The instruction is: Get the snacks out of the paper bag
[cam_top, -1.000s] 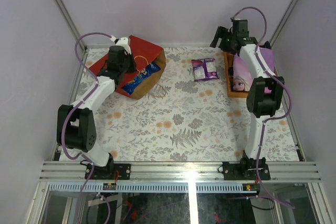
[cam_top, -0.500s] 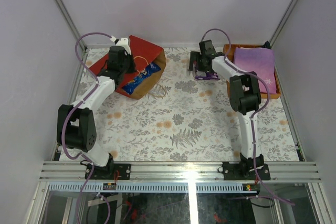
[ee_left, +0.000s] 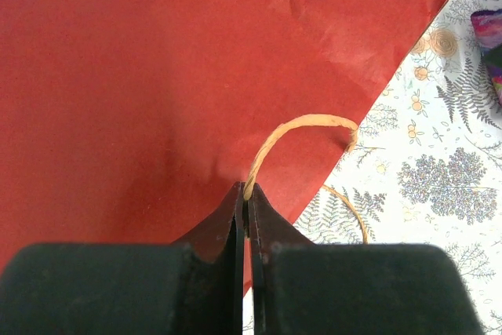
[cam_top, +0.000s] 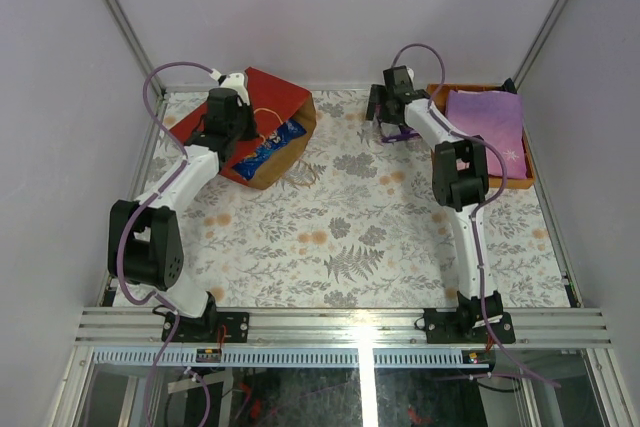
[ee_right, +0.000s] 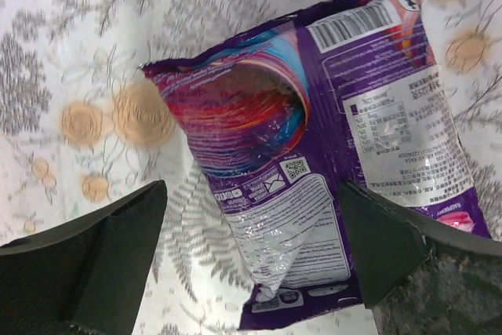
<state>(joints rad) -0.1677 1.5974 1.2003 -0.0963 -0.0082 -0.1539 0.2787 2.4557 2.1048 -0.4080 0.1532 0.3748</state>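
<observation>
The red paper bag lies on its side at the back left, its mouth facing the table's middle. A blue snack bag shows inside the brown mouth. My left gripper hovers over the red side and is shut on the bag's tan cord handle. A purple snack packet lies flat on the floral cloth, back side up. My right gripper stands open over it, one finger on each side of its lower end, pushing it toward the back. From above, the right gripper hides most of the purple packet.
An orange tray at the back right holds a flat lilac item. A second cord handle lies loose on the cloth by the bag's mouth. Metal frame posts rise at the back corners.
The right arm came down and slightly left onto the purple packet, jaws widening. The left arm and the bag have not moved.
</observation>
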